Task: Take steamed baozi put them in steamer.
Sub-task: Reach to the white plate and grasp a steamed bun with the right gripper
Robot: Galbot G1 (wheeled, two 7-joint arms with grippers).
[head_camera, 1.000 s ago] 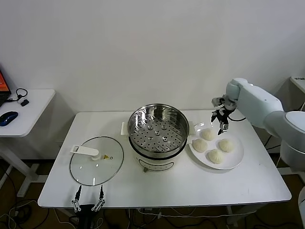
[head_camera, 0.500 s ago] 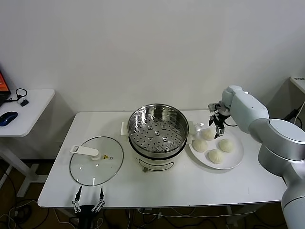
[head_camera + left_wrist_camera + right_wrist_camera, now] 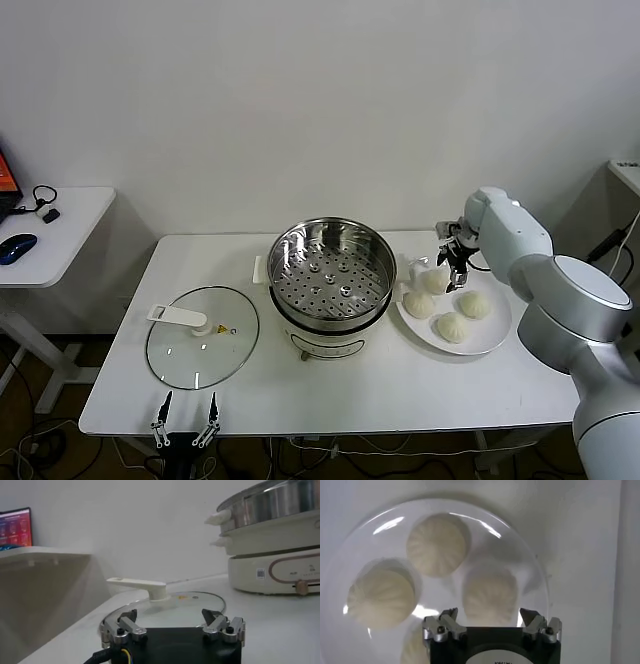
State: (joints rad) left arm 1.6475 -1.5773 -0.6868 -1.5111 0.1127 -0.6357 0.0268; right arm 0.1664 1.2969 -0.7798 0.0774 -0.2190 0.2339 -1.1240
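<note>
Four cream-white baozi lie on a white plate (image 3: 491,335) right of the steamer (image 3: 330,268): one at the back (image 3: 432,281), one at the left (image 3: 418,304), one at the right (image 3: 474,304), one at the front (image 3: 452,327). The steamer's perforated tray holds nothing. My right gripper (image 3: 455,264) hangs open just above the back baozi (image 3: 490,596), fingers either side of it, not touching. Three more baozi (image 3: 438,545) (image 3: 381,598) show around it in the right wrist view. My left gripper (image 3: 187,420) is open and empty at the table's front edge.
A round glass lid (image 3: 203,350) with a white handle lies flat left of the steamer, just beyond my left gripper (image 3: 170,622); it also shows in the left wrist view (image 3: 170,605). A side table (image 3: 50,225) with a mouse stands at far left.
My right gripper has moved down to just above the back baozi. The left arm has not moved.
</note>
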